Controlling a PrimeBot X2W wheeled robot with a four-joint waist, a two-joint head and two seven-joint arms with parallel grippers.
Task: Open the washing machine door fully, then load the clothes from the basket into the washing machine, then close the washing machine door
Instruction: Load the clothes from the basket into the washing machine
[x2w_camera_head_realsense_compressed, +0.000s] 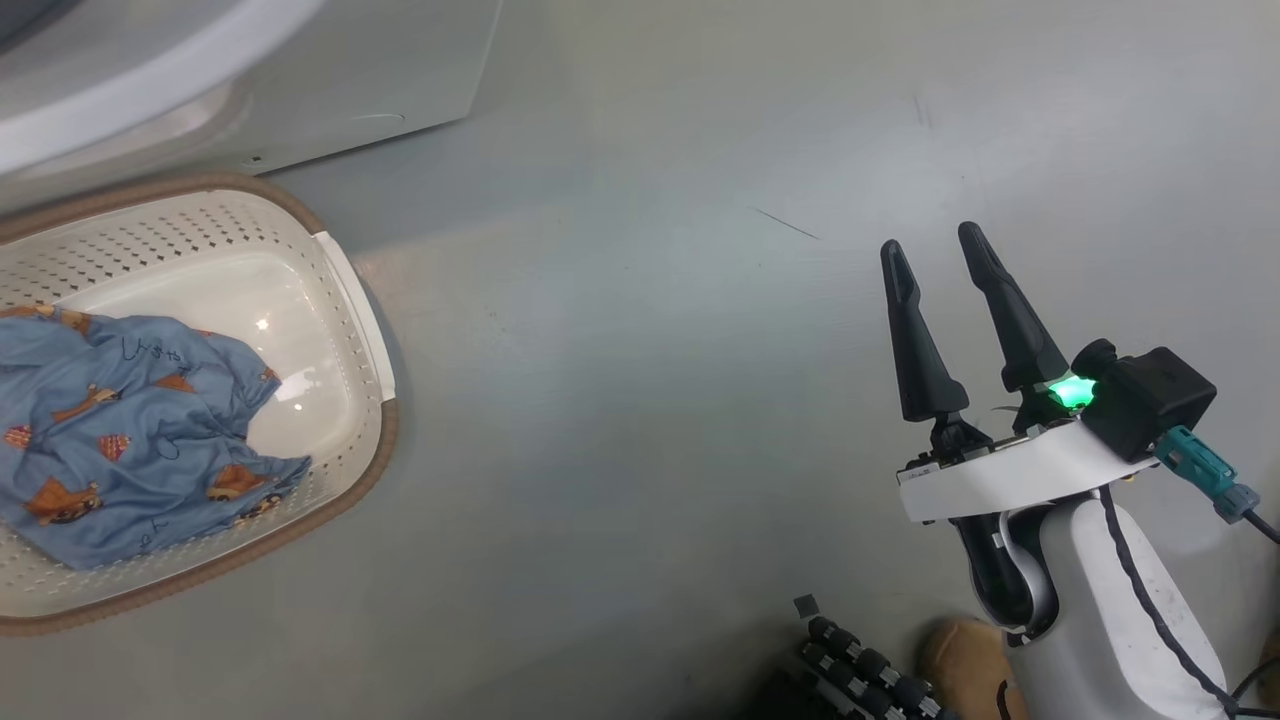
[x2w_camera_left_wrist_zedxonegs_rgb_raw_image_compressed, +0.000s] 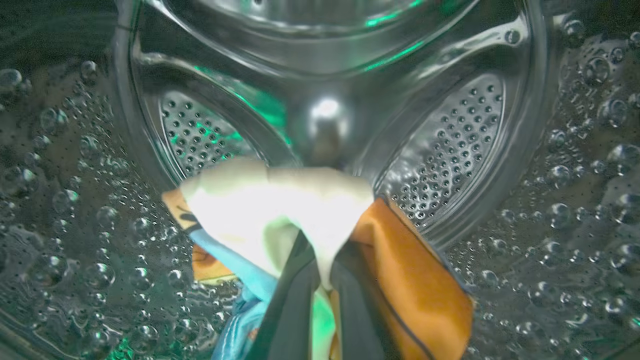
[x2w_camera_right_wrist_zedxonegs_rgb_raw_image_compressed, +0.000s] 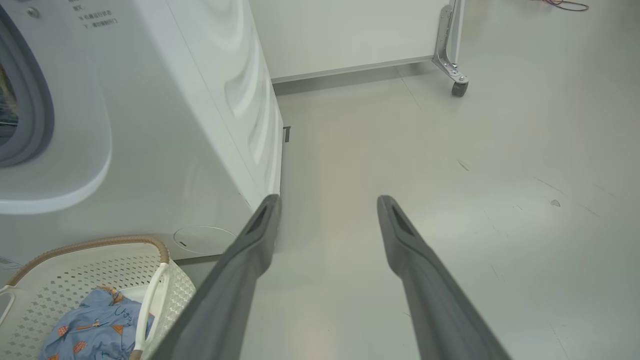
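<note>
Deep in perforated steel washer drum (x2w_camera_left_wrist_zedxonegs_rgb_raw_image_compressed: 450, 130), left gripper (x2w_camera_left_wrist_zedxonegs_rgb_raw_image_compressed: 322, 285) clamped on cream-and-orange printed garment (x2w_camera_left_wrist_zedxonegs_rgb_raw_image_compressed: 280, 210). At three o'clock, right gripper (x2w_camera_head_realsense_compressed: 930, 245) splayed empty, pointing toward twelve. At nine o'clock, blue printed clothes (x2w_camera_head_realsense_compressed: 130, 430) in cream perforated basket (x2w_camera_head_realsense_compressed: 350, 300).

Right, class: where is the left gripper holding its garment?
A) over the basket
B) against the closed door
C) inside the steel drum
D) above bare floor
C: the left gripper, shut on a cream and orange garment, has the perforated drum curving all round it.
</note>
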